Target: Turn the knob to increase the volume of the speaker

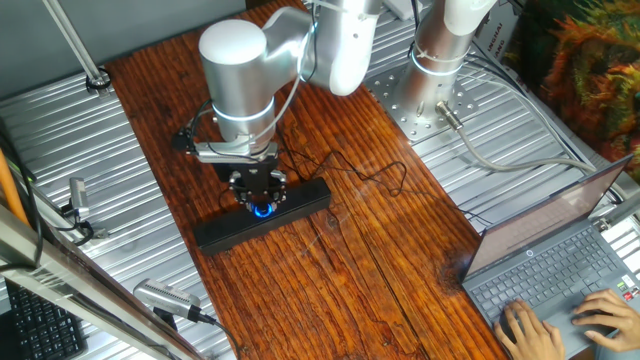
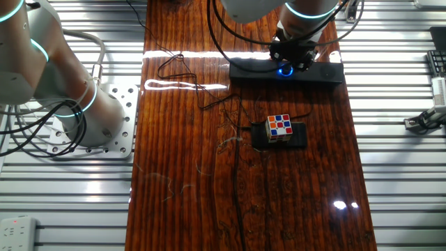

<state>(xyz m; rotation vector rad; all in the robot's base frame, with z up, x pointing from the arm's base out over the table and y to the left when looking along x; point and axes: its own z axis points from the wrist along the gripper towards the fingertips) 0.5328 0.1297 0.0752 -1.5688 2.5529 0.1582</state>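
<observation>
Dark wooden planks form the table (image 2: 181,174). Left of the gripper (image 2: 293,61), a thin cable (image 2: 182,73) loops across the wood. Directly beneath the gripper lies the speaker (image 2: 327,74), its blue-lit knob (image 2: 283,70) sitting between the fingers; whether they clench it cannot be told. Nearer the camera, below the gripper, a multicoloured cube (image 2: 279,127) rests on a black pad (image 2: 300,137).
</observation>
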